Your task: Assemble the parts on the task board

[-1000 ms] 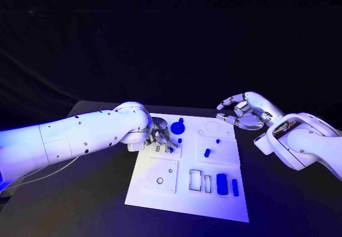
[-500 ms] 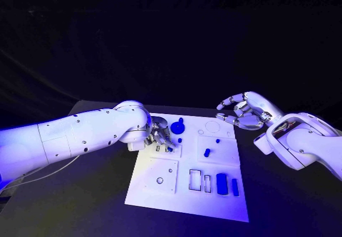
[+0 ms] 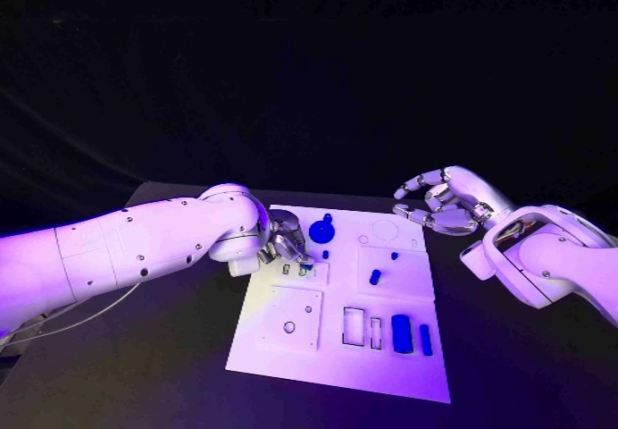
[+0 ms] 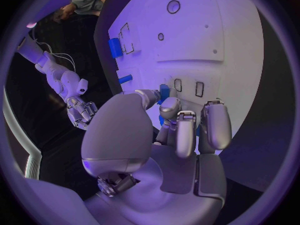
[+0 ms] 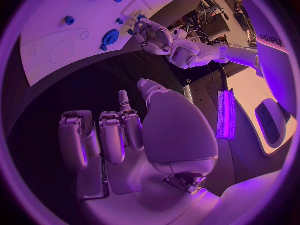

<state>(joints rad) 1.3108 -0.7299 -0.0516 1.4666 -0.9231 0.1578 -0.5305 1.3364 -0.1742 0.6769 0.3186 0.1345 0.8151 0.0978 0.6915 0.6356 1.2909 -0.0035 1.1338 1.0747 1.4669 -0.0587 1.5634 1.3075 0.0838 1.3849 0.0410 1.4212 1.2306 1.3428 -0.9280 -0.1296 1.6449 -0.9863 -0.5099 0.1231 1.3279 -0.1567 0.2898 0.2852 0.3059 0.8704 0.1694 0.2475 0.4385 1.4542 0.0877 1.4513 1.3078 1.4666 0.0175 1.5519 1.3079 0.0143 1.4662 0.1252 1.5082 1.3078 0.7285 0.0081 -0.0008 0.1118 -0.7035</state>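
The white task board (image 3: 338, 357) lies in the middle of the black table. My left hand (image 3: 286, 245) hovers low over its far left part and pinches a small blue part (image 4: 164, 92) between thumb and fingers, close to two small slots (image 4: 187, 87). A round blue part with a knob (image 3: 321, 231) sits just beyond the hand. A blue peg (image 3: 375, 277) stands mid-board, and a blue block (image 3: 401, 332) and a narrow blue bar (image 3: 425, 339) lie near the right front. My right hand (image 3: 438, 202) hangs above the table past the board's far right corner, fingers apart and holding nothing.
Empty rectangular recesses (image 3: 353, 326) and a square plate with a hole (image 3: 291, 319) take up the board's front half. A ring outline (image 3: 382, 231) marks the far right corner. Black table (image 3: 154, 357) surrounds the board on both sides.
My left hand has shifted slightly toward the board's far edge, its fingers staying closed round the small blue part. The right hand has not moved.
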